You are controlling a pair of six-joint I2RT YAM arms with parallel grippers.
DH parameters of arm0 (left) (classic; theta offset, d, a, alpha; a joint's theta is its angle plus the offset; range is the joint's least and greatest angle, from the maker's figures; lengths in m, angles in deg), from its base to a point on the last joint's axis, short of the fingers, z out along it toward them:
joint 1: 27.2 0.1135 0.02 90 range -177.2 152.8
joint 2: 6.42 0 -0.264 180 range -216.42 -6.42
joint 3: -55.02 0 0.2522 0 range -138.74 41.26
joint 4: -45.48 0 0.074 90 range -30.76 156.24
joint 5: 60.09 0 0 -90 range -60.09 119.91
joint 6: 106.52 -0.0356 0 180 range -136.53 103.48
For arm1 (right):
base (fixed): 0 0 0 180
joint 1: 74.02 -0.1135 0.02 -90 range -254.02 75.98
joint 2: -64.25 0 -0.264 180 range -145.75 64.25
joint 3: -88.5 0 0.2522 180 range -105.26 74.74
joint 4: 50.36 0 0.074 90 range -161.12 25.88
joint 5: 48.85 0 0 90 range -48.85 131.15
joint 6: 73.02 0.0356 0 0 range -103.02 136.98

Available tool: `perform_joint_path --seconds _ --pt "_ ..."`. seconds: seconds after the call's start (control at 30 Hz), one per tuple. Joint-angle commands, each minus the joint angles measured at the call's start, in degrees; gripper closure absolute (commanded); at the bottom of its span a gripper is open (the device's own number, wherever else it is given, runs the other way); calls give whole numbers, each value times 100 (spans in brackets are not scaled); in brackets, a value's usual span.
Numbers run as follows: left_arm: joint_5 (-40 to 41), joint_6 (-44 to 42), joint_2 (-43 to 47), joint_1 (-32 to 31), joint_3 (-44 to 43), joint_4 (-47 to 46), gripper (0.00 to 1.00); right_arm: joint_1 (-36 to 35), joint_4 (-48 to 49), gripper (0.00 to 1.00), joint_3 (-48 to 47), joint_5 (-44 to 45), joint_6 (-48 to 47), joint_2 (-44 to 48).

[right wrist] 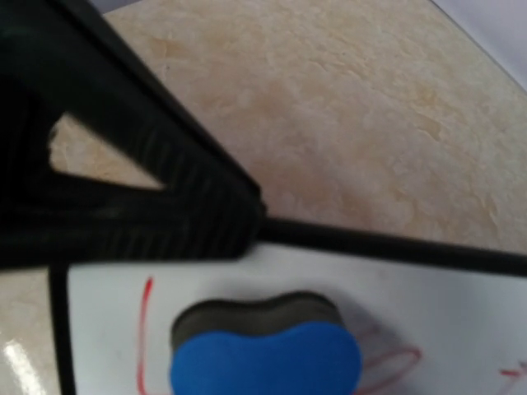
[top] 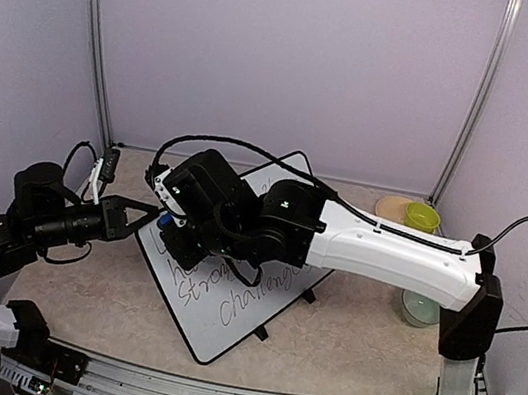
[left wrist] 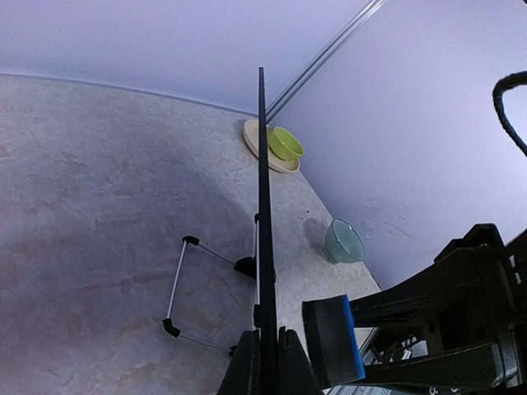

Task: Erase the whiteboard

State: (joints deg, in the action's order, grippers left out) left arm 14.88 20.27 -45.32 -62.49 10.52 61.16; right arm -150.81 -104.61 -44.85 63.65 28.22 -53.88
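On the left, the left gripper [top: 139, 218] is clenching the black frame of the whiteboard [top: 222, 324], pinching its edge near a corner. The board is held tilted in the air with its thin wire stand [left wrist: 179, 284] above the middle of the table [top: 351, 344]. Just right of that pinch, the right gripper [top: 172, 219] is grasping the blue eraser [right wrist: 265, 355]. It is laying the dark felt side against the white surface beside some red strokes. Dark handwriting is showing further down the board, so most of the wiping looks undone.

Because the board is only held up by the left gripper, the wipe probably needs a flat felt face and steady pressure straight into the surface, with the left grip bracing against it. Overlapping passes running away from the pinched corner toward the right should be safest, starting clear of the left fingertips. Far right, the green bowl [top: 422, 216] and the pale bowl [top: 419, 309] are sitting well apart from the board.
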Motion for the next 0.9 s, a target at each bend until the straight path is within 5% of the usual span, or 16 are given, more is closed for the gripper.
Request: perform_joint_path --seconds 0.0,0.37,0.87 --pt "896 110 120 -556 173 -191 100 -59 -306 75 -225 -41 -17 -230" --pt "1967 70 -237 -1503 270 -400 100 -268 -168 75 -85 -66 -148 -255" --pt "2199 -73 -145 -1606 202 -377 100 -229 -626 76 118 177 71 -409"
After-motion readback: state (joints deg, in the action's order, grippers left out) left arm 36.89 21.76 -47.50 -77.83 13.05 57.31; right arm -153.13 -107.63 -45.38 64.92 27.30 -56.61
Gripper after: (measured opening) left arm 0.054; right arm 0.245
